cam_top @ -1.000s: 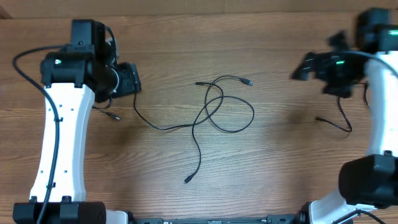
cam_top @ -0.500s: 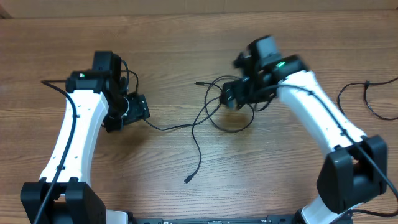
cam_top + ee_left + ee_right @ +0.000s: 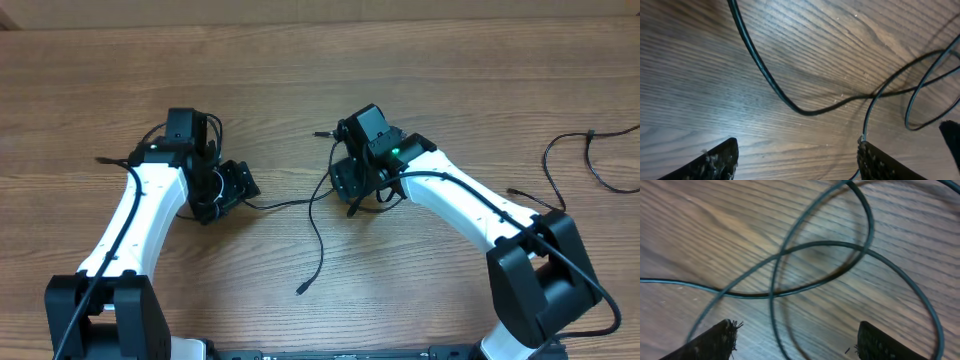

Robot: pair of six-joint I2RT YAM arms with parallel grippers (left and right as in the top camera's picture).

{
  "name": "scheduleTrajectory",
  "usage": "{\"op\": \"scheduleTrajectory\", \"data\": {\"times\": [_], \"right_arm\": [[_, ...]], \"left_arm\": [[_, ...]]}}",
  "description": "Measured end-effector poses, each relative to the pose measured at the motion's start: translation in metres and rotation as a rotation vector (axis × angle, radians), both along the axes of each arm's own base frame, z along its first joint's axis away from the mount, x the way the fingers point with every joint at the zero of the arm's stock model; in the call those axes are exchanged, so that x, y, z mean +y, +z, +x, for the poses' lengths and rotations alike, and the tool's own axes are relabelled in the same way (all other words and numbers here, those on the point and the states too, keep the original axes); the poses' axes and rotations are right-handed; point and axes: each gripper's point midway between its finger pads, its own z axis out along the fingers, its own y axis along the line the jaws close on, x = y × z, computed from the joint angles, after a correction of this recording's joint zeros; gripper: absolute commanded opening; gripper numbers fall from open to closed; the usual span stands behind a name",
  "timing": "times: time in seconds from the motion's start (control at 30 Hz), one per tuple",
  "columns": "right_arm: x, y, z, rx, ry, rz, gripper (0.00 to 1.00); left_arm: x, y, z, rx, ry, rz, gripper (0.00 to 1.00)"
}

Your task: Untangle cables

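Thin black cables (image 3: pixel 320 250) lie in loose crossing loops at the middle of the wooden table, with one plug end at the front (image 3: pixel 300 290) and one at the back (image 3: pixel 318 133). My left gripper (image 3: pixel 243 186) is open, low over the left strand; in the left wrist view its jaws (image 3: pixel 797 160) straddle bare wood, and a cable (image 3: pixel 805 112) curves just ahead, with a thin strand passing beneath the right finger. My right gripper (image 3: pixel 351 200) is open over the loops, and in the right wrist view a crossing cable (image 3: pixel 775 255) runs down between its jaws (image 3: pixel 797 342).
A separate thin black cable (image 3: pixel 545 157) lies in loose curves at the right edge of the table. The two white arms reach in from the front corners, with thicker black wires along them.
My right arm has swung from the far right to the central loops and come down over them. My left arm has moved right and down along the left strand.
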Motion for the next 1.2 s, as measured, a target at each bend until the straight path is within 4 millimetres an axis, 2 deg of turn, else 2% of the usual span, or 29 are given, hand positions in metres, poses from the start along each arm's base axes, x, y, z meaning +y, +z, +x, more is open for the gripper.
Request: {"op": "scheduleTrajectory", "data": {"times": [0.17, 0.67, 1.0, 1.03, 1.1, 1.17, 1.2], "right_arm": [[-0.002, -0.005, 0.003, -0.006, -0.007, -0.018, 0.77], [-0.006, -0.008, -0.001, 0.013, -0.009, -0.035, 0.77], [-0.009, -0.011, -0.006, 0.032, -0.008, -0.048, 0.77], [-0.009, -0.011, -0.006, 0.033, -0.009, -0.049, 0.77], [-0.009, -0.011, -0.006, 0.035, -0.009, -0.05, 0.77], [-0.01, -0.011, -0.007, 0.039, -0.009, -0.052, 0.77], [-0.01, -0.011, -0.007, 0.04, -0.009, -0.052, 0.77]], "left_arm": [[-0.001, -0.006, 0.008, -0.025, 0.048, 0.006, 0.73], [0.009, -0.016, 0.014, -0.034, 0.218, 0.168, 0.72], [0.008, -0.043, 0.009, -0.044, 0.312, 0.168, 0.67], [0.008, -0.045, 0.009, -0.048, 0.315, 0.166, 0.62], [0.009, -0.048, 0.012, -0.065, 0.329, 0.166, 0.44], [0.011, -0.049, 0.012, -0.067, 0.344, 0.174, 0.22], [0.012, -0.049, 0.012, -0.07, 0.343, 0.18, 0.07]]}}
